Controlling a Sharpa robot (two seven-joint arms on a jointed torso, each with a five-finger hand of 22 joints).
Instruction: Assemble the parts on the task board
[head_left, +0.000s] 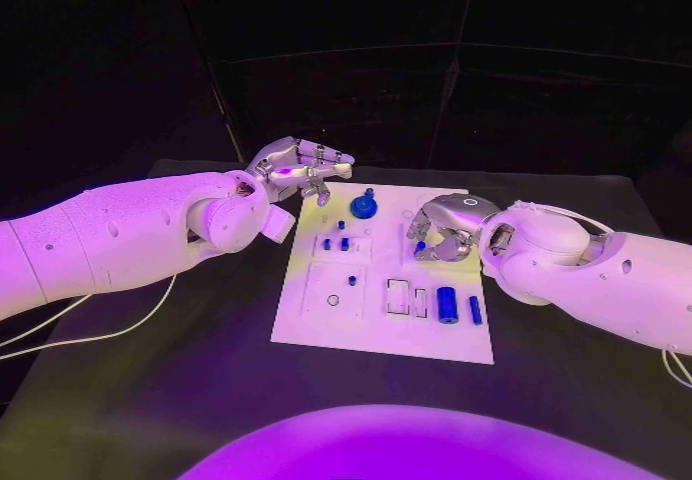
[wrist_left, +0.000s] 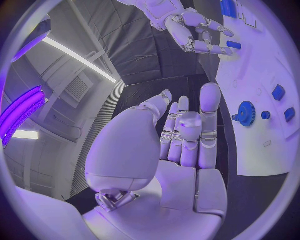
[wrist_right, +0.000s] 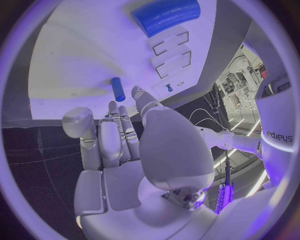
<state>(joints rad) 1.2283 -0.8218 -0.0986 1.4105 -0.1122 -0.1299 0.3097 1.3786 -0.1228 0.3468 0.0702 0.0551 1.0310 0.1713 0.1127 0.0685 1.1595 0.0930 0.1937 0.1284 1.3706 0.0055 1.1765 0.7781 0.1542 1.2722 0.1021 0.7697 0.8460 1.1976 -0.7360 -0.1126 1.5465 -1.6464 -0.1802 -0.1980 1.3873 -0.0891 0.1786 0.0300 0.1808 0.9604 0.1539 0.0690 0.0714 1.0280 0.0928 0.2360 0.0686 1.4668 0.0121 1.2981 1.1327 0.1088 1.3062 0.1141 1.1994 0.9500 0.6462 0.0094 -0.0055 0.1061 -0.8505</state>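
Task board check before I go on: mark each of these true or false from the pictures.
1. The blue gear sits near the far edge of the task board. True.
2. The left hand holds the gear. False: it hovers off the board's far left corner, fingers extended and holding nothing.
3. A blue cylinder lies on the board near the right hand. True.
4. The right hand rests on the black table, off the board. False: it is over the board's right side.
5. The board is black. False: it is white.
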